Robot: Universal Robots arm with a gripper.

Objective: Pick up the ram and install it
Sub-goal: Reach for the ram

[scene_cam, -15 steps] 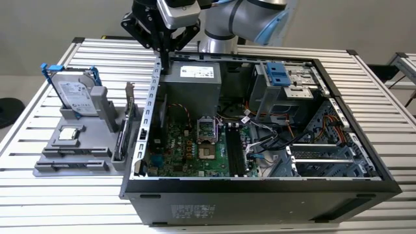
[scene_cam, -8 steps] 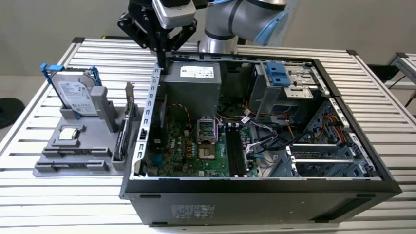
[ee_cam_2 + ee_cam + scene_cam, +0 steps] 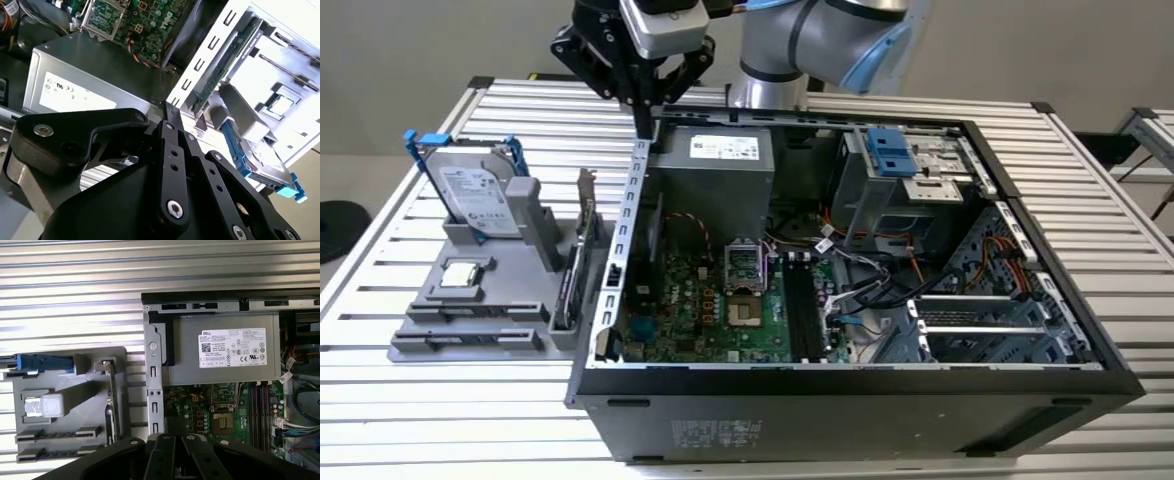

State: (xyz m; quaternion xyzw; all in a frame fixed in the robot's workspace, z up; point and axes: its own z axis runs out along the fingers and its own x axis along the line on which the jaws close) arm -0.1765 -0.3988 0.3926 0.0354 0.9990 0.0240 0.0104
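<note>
My gripper (image 3: 644,127) hangs above the far corner of the open computer case (image 3: 854,385), on the exterior view's left. It is over the case wall, beside the grey power supply (image 3: 714,165). In both wrist views its fingers meet at the tips (image 3: 169,107) (image 3: 172,436), shut with nothing between them. The ram is in view on the holder tray. The long black slots (image 3: 803,310) (image 3: 261,400) lie on the green motherboard next to the processor socket. A grey holder tray (image 3: 420,330) stands outside the case.
The tray carries a hard drive in a blue frame (image 3: 474,195), a processor chip (image 3: 464,275), and a green card with a silver bracket (image 3: 586,200) standing on edge. Loose cables (image 3: 854,290) and a drive cage (image 3: 907,170) crowd the case. A slatted metal table (image 3: 454,420) lies around it.
</note>
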